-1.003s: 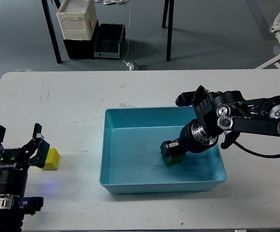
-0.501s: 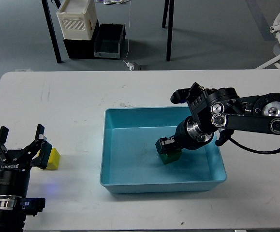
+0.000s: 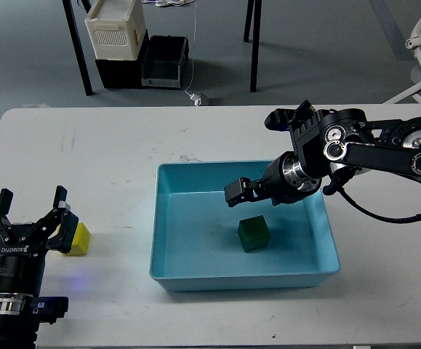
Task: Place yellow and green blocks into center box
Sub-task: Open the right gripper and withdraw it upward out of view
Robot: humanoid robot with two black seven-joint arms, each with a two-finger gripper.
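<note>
Item: white rectangular table (image 3: pixel 108 167), bearing all task things.

Item: light-blue shallow rectangular plastic box (image 3: pixel 168 218), at the table's middle, open side up.

Item: dark green cube-shaped block (image 3: pixel 254 234), lying on the box floor, right of its middle, free of any grip.

Item: small yellow cube-shaped block (image 3: pixel 78 238), on the table well left of the box, outside it, partly hidden behind the left tool's fingers.

Item: left tool (image 3: pixel 30 225), black, at the lower left edge; fingers spread wide, holding nothing, just beside the yellow block.

Item: right tool (image 3: pixel 241 191), black, on the arm entering from the right; poised over the box above and slightly left of the green block, apart from it. Seen dark and end-on; whether its fingers are spread or pressed together, I cannot tell.

Item: white and black storage bins (image 3: pixel 134 43), on the grey floor beyond the table.
</note>
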